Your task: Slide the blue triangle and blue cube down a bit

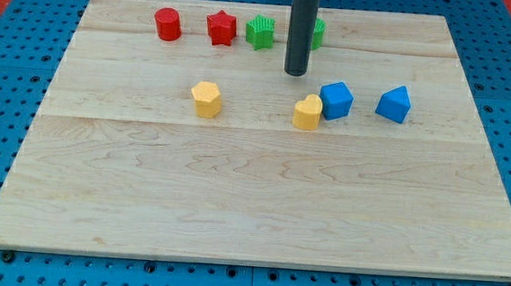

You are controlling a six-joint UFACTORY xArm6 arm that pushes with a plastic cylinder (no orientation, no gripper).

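Observation:
The blue cube [336,100] sits right of the board's middle, touching a yellow heart block [308,112] on its left. The blue triangle [393,104] lies further to the view's right, apart from the cube. My tip [296,73] is above and to the left of the blue cube, a short gap from it and just above the yellow heart. It touches no block.
A red cylinder [167,23], a red star [220,27] and a green star [261,32] line the top of the wooden board [232,213]. A green block [318,30] is partly hidden behind the rod. A yellow hexagon block [206,98] lies left of centre.

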